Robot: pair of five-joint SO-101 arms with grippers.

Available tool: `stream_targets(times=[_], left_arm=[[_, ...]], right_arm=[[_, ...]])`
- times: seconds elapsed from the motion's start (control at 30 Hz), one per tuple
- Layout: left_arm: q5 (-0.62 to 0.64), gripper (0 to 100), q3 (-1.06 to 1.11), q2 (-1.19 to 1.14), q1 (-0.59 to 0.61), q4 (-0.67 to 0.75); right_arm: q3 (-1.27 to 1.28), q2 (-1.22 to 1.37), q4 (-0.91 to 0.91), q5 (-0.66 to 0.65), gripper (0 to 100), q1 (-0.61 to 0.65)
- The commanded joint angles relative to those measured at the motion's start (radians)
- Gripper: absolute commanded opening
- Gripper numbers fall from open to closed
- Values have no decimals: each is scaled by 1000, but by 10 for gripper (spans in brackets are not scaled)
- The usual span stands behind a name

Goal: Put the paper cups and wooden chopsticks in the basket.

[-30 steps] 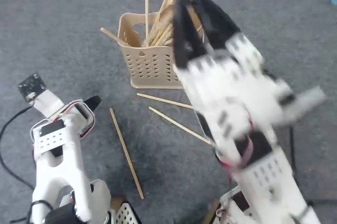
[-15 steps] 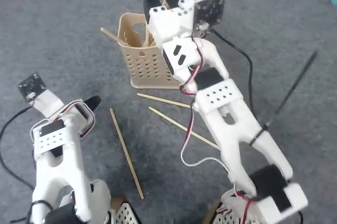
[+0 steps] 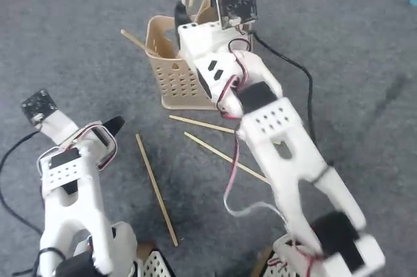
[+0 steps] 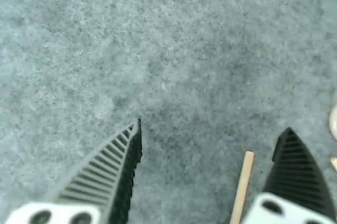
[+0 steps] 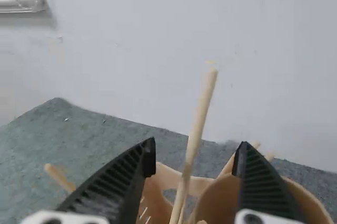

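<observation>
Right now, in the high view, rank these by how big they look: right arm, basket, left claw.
Largest: right arm, though it rises nearer the camera.
Then: basket.
Smallest: left claw.

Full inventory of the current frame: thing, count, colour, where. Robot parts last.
basket: 1, beige, far middle of the table, below the right arm's wrist
chopsticks in basket: several, pale wood, standing and leaning out of it; exact count unclear
possible paper cup: 1, brown, inside the basket; too hidden to be sure
loose chopsticks: 3, pale wood, flat on the table in front of the basket, apart from each other
table: 1, grey
left gripper: black fingers, open, low over the table at one loose chopstick's end
right gripper: black fingers, open, above the basket, an upright chopstick between the fingers
</observation>
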State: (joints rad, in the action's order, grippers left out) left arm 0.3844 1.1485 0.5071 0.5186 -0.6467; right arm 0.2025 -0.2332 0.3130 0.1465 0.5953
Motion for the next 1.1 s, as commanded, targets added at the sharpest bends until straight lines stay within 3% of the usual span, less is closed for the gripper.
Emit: stream_targets(times=[0.0,0.17,0.3,0.47,0.57,0.77,1.07], left_arm=[[5,375,-35,0,0,25],[5,375,-35,0,0,25],[5,375,-35,0,0,25],[6,375,-35,0,0,25],[6,375,-33,0,0,25],[6,375,-19,8,5,23],[6,375,-19,8,6,25]], right_arm=[[-64,-245,157,12,225,22],[-64,-512,404,12,188,24],[-61,-682,710,11,189,36],[-49,-691,1096,3,189,159],[35,-638,1207,3,190,217],[344,-499,1078,-38,188,239],[718,-283,367,-60,188,232]])
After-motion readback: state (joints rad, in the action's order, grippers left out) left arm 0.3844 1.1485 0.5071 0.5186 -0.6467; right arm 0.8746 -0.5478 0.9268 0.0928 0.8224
